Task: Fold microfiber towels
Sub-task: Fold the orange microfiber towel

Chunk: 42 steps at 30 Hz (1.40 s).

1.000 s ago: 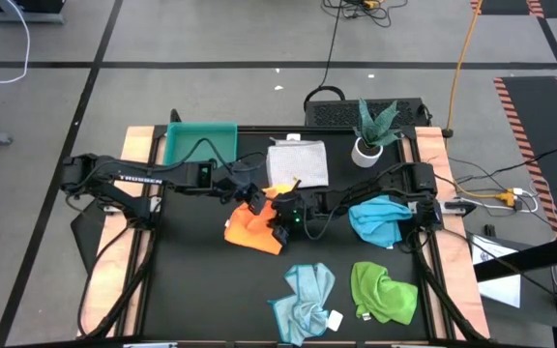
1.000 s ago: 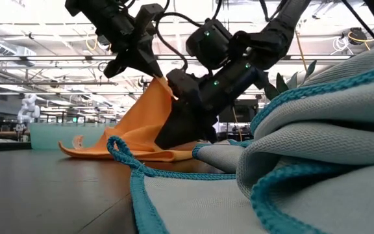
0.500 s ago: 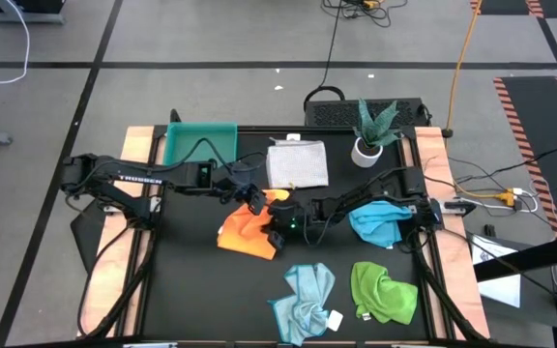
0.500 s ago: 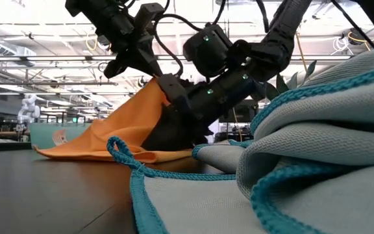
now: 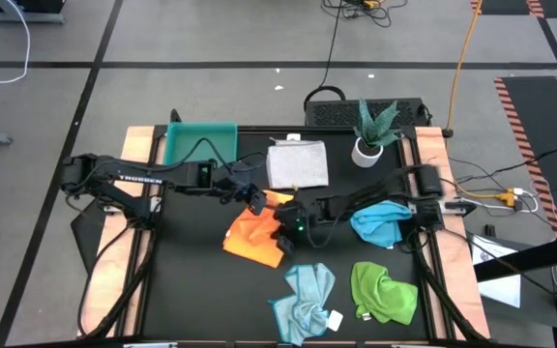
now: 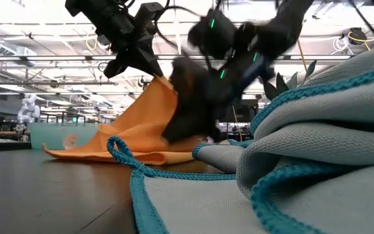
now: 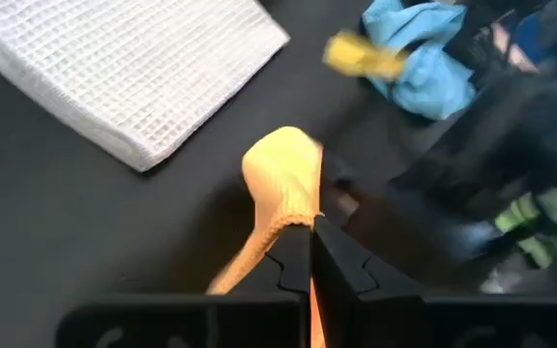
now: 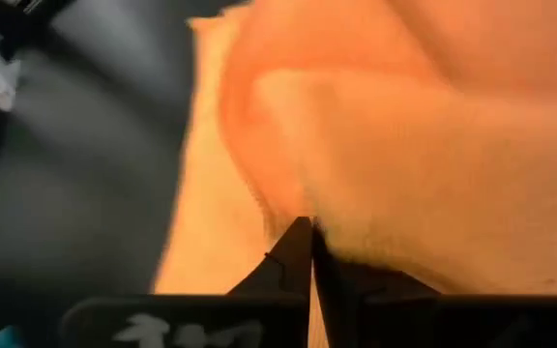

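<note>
The yellow-orange towel [image 5: 253,237] lies at mid-table, its lower edge on the table [image 6: 89,153], one corner held up. My left gripper [image 5: 257,200] is shut on that raised part, above the table. My right gripper [image 5: 283,228] is shut on the towel's right side; it is blurred in the low view [image 6: 197,91]. The white-grey towel [image 5: 298,162] lies folded behind them. The bright blue towel [image 5: 379,220], the pale blue towel [image 5: 304,296] and the green towel [image 5: 383,293] lie crumpled on the table. My left gripper pinches a bunched corner of the yellow-orange towel [image 7: 288,193] between its two fingers, slanting down from the table's left. The cloth hangs from it, sloping down to the table [image 6: 141,120]. My right gripper is shut on an edge of the yellow-orange towel [image 8: 288,208], coming from the table's right. Its fingers hide how many layers it holds.
A teal tray [image 5: 199,143] stands at the far left. A potted plant [image 5: 370,135] stands at the far right. The pale blue towel fills the near foreground of the low view [image 6: 291,162]. Bare black tabletop lies at the near left [image 5: 201,290].
My right gripper went toward the table's left, shut on the towel's edge, then came back right and rose a little. The towel's lower edge slid left along the table, then drew partly back. The raised corner in my left gripper stayed where it was.
</note>
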### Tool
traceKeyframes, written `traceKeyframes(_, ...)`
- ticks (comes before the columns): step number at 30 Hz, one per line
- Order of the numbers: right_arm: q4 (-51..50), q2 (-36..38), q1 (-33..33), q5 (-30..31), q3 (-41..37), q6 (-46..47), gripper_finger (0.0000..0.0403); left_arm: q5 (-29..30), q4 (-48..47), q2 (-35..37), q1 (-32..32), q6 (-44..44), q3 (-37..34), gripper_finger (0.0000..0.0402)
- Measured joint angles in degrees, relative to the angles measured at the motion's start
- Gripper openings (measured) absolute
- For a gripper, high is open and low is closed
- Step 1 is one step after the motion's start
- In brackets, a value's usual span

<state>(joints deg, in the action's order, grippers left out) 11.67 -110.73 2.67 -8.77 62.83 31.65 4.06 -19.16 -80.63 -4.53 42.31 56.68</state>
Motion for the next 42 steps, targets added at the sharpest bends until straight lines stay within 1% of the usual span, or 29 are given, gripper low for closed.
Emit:
traceKeyframes(5, -13.69, 11.61, 1.94, 1.02, 0.26, -2.36, 0.0000, 0.45, -0.35, -0.15, -0.05, -0.25, -0.02, 0.0003)
traceKeyframes(8, -18.96, 18.25, 2.93, 0.78, 0.28, -2.60, 0.0000, 1.29, -0.23, -0.05, -0.07, -0.61, -0.05, 0.0003)
traceKeyframes(11, -23.94, 24.17, 3.02, 1.81, 0.33, -2.81, 0.0000, 1.91, -0.63, -0.07, -0.10, -1.28, -0.04, 0.0002)
traceKeyframes(14, -32.22, 29.33, 3.06, 3.20, 0.35, -2.80, 0.0000, 1.98, -0.59, 0.38, -0.34, -1.34, -0.04, 0.0003)
traceKeyframes(18, -43.71, 34.61, 3.06, 6.29, 0.35, -2.57, 0.0000, 3.03, -0.82, 2.28, -0.38, -1.42, 0.00, 0.0002)
traceKeyframes(22, -51.62, 38.05, 2.66, 8.05, 0.37, -3.28, 0.0000, 4.79, -1.61, 5.62, -0.36, -1.66, 0.02, 0.0002)
traceKeyframes(24, -54.44, 38.92, 2.24, 8.81, 0.38, -4.06, 0.0000, 5.44, -2.96, 7.77, -0.38, -1.76, -0.04, 0.0001)
traceKeyframes(26, -57.58, 39.75, 1.32, 9.02, 0.39, -5.12, 0.0000, 6.18, -2.35, 9.85, -0.38, -1.84, -0.03, 0.0001)
traceKeyframes(30, -59.39, 40.77, -1.11, 9.18, 0.41, -8.13, 0.0000, 8.66, -4.49, 15.49, -0.23, -2.26, 0.03, 0.0001)
traceKeyframes(33, -59.16, 41.87, -3.79, 9.11, 0.42, -10.85, 0.0000, 11.08, -8.22, 19.39, -0.20, -2.19, -0.02, 0.0001)
traceKeyframes(36, -59.39, 43.07, -6.44, 9.18, 0.42, -13.05, 0.0000, 11.89, -11.61, 22.77, -0.21, -1.17, -0.01, 0.0001)
traceKeyframes(38, -59.54, 44.53, -8.19, 9.83, 0.39, -14.61, 0.0000, 12.11, -12.75, 23.96, 0.17, -0.40, 0.01, 0.0001)
traceKeyframes(40, -59.52, 46.04, -9.66, 11.64, 0.92, -15.87, 0.0000, 12.56, -15.46, 24.54, 0.65, 0.34, 0.00, 0.0001)
traceKeyframes(42, -59.55, 47.46, -11.19, 13.50, 2.46, -17.50, 0.0000, 12.55, -15.80, 24.35, 1.30, 1.06, -0.06, 0.0001)
